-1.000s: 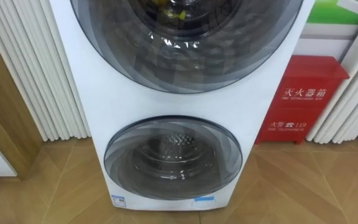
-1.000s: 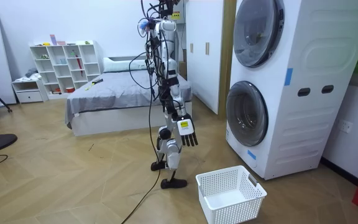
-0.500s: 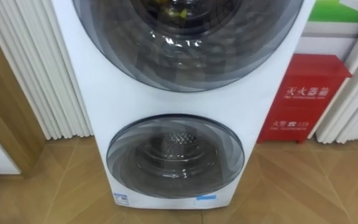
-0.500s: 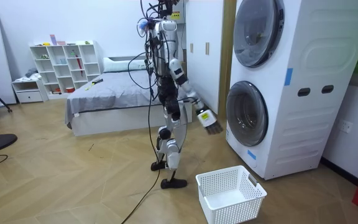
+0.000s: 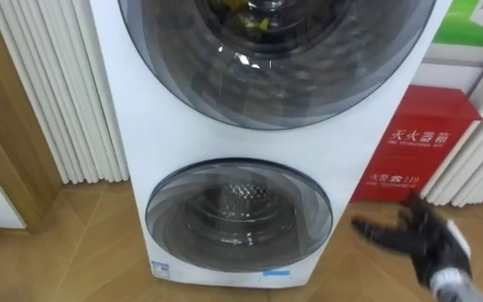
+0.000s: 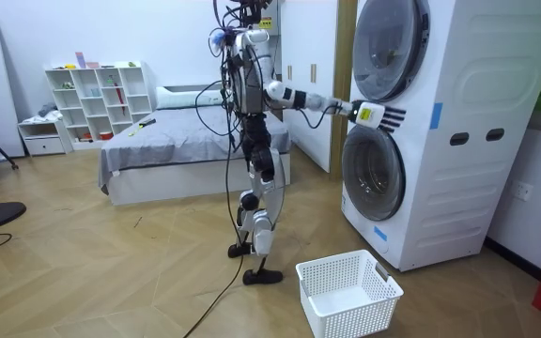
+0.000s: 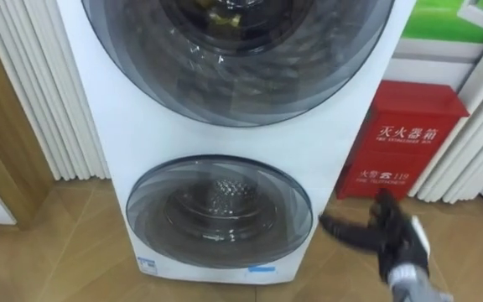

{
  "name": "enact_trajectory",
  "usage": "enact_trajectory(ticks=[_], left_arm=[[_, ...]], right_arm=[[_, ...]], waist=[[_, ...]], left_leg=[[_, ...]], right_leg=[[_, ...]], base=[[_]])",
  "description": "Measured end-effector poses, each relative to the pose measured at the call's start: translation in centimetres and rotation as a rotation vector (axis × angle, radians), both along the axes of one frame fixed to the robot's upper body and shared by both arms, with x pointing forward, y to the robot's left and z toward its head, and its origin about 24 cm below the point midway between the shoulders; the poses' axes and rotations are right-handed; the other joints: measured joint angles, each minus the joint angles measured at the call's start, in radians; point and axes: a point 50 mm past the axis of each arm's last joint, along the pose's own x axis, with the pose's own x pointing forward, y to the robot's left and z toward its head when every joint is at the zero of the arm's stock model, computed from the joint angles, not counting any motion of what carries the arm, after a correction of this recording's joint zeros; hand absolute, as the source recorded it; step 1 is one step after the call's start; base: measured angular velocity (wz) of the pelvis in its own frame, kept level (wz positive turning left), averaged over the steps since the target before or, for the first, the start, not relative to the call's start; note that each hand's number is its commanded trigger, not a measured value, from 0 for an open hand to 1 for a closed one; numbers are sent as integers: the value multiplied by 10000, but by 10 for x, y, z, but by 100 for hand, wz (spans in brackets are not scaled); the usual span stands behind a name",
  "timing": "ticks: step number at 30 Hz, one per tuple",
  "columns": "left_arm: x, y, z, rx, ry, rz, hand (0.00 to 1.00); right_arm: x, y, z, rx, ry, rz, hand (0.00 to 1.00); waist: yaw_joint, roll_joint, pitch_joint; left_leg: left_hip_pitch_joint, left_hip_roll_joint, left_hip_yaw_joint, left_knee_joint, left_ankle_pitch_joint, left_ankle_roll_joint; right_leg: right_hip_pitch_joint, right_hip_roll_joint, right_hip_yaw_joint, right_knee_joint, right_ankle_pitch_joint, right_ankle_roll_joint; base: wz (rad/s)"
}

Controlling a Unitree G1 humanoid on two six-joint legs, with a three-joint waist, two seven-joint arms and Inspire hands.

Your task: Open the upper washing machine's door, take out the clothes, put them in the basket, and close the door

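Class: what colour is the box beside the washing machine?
The box is red, clearest in the right eye view.

The robot's right hand (image 5: 430,243), which hung by its thigh a second ago, now stretches forward at arm's length towards the tall white stacked washing machine with two round dark glass doors (image 5: 132,126), its fingers (image 5: 374,228) straight and spread just right of the lower door (image 5: 238,214)

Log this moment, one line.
right hand: open, at washer front | upper door: shut | lower door: shut | basket: on floor
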Motion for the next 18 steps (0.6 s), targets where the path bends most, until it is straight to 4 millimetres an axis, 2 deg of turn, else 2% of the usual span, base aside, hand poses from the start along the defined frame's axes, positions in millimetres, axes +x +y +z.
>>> enact_trajectory(ticks=[4, 8, 11, 15, 17, 18], left_arm=[[-1, -1, 0, -163, 26, -91, 0], [0, 1, 0, -87, 190, -382, 0], [0, 1, 0, -74, 369, -502, 0], [-1, 1, 1, 60, 734, -1058, 0], [-1, 3, 1, 101, 834, -1085, 0], [-3, 5, 1, 168, 920, -1151, 0]], right_arm=[[15, 6, 24, -42, -867, 317, 0], [32, 8, 47, -50, -1543, 459, 0], [36, 2, 56, -158, -1702, 377, 0], [52, 7, 81, -3, -2235, 606, 0], [56, 3, 86, 229, -2309, 389, 0], [58, -1, 88, 206, -2236, 297, 0]], waist=[[66, -10, 9], [124, 1, 10], [347, -38, -18], [341, -97, -44], [323, -172, -68], [427, -230, -75]], left_leg=[[-22, 2, -1, 2, 0, 0], [-189, -6, -216, 17, 0, 0], [-247, -4, -303, 82, 1, 0], [-383, -39, -438, 196, 3, -1], [-388, -69, -558, 221, 8, 5], [-388, -73, -596, 221, 10, 8]], right_leg=[[-19, -6, -28, 5, 0, -1], [-125, -23, -185, 10, 17, -28], [-119, -31, -228, 40, 17, -28], [-138, -86, -422, -1, 5, -41], [-123, -132, -553, 3, -1, -40], [-122, -139, -570, 15, -1, -39]], base=[[2], [10], [8], [13], [14], [3]])
